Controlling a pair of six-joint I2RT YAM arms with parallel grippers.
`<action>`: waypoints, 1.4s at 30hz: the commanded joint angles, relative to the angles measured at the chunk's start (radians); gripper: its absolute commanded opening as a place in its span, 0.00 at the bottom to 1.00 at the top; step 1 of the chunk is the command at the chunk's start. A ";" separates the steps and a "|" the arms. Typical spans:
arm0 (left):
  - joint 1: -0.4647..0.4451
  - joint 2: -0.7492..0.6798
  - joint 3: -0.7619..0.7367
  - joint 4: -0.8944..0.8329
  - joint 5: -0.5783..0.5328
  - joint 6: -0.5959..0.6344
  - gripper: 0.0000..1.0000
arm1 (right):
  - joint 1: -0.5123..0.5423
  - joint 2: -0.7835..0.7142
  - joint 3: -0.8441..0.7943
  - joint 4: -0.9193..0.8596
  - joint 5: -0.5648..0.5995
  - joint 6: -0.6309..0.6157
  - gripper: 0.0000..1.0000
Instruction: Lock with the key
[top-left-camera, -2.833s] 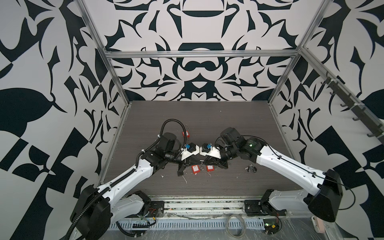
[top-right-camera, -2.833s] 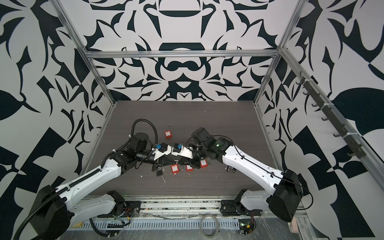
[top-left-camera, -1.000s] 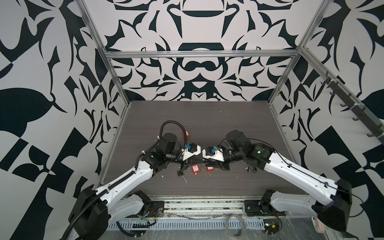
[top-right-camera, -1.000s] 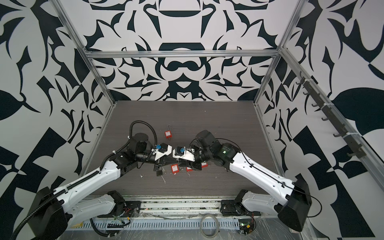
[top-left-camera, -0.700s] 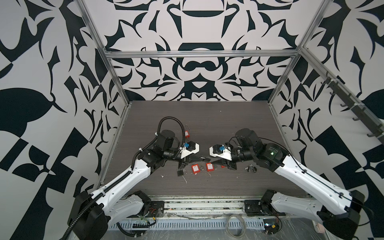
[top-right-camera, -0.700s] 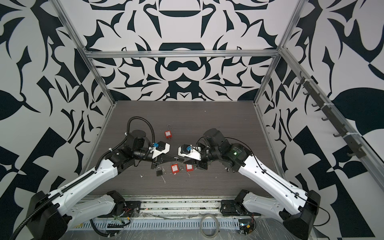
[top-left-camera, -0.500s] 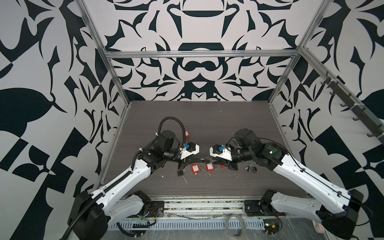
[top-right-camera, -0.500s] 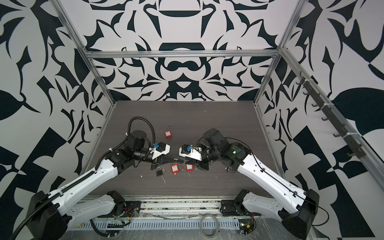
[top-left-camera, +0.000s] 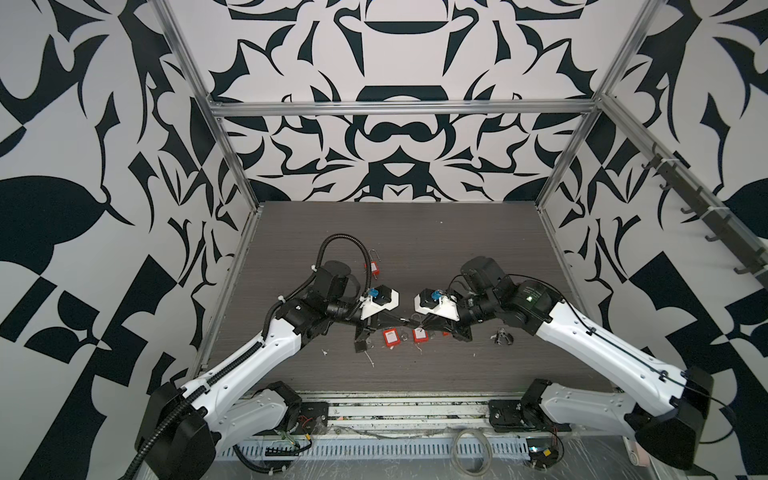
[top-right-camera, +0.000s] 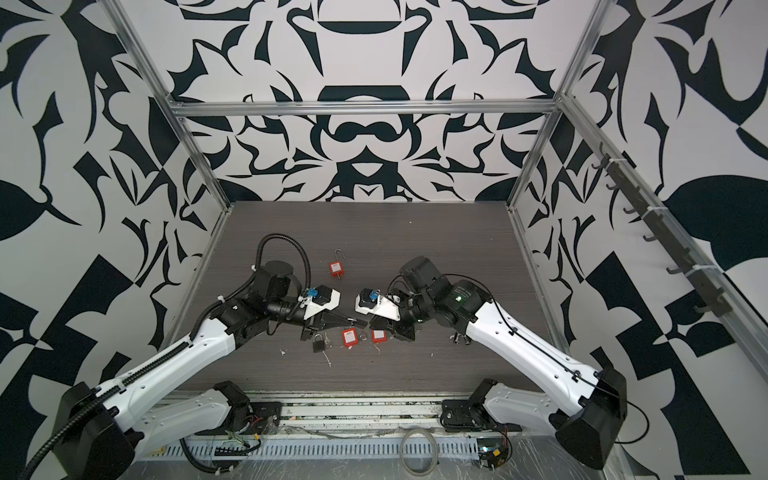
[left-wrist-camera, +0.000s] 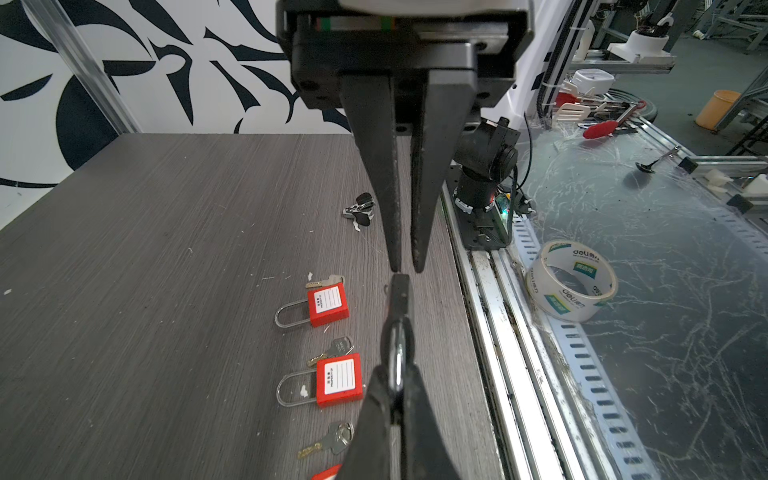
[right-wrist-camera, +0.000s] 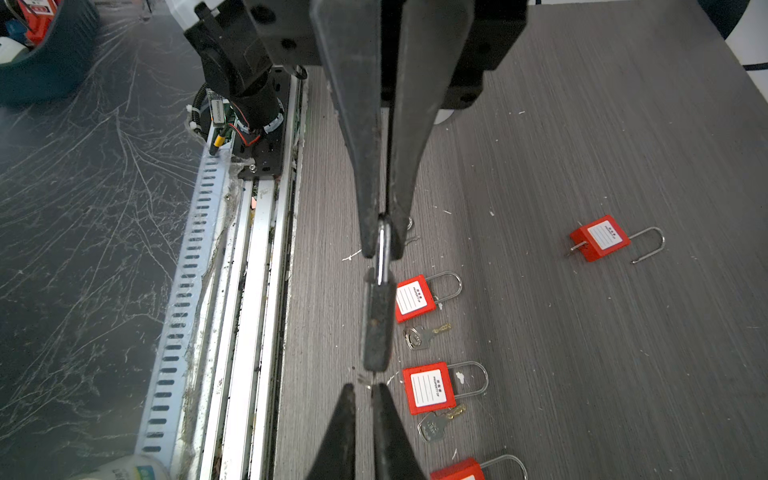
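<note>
My left gripper (left-wrist-camera: 397, 374) is shut on the steel shackle of a black padlock (left-wrist-camera: 401, 295), which it holds out level above the table. The padlock's body (right-wrist-camera: 377, 328) points at my right gripper (right-wrist-camera: 365, 388), a short gap away. The right fingers stand almost together, with only a slit at the tips and nothing in it that I can make out. In both top views the two grippers (top-left-camera: 401, 319) (top-right-camera: 370, 322) face each other at mid-table. Loose keys (right-wrist-camera: 424, 334) (left-wrist-camera: 332, 349) lie on the table beside red padlocks.
Red padlocks (right-wrist-camera: 428, 392) (right-wrist-camera: 415, 297) lie under the grippers, and another (right-wrist-camera: 598, 237) lies farther back. A second black padlock (top-right-camera: 318, 343) lies by the left gripper. A key bunch (top-left-camera: 503, 337) sits under the right arm. The aluminium rail (left-wrist-camera: 490, 316) edges the table front, and a tape roll (left-wrist-camera: 571, 280) lies beyond it.
The right gripper has drawn back to the right, off the left gripper, and its jaws have narrowed. The left gripper has risen slightly, still holding the padlock.
</note>
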 joint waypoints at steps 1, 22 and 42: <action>0.004 -0.015 0.035 -0.008 0.032 0.014 0.00 | -0.001 0.012 0.028 0.020 0.007 0.000 0.12; 0.003 -0.009 0.047 -0.021 0.027 0.025 0.00 | -0.002 0.035 0.035 0.005 0.019 -0.032 0.00; 0.059 -0.047 0.062 -0.181 -0.045 0.100 0.00 | -0.053 -0.012 -0.023 -0.069 0.096 -0.091 0.00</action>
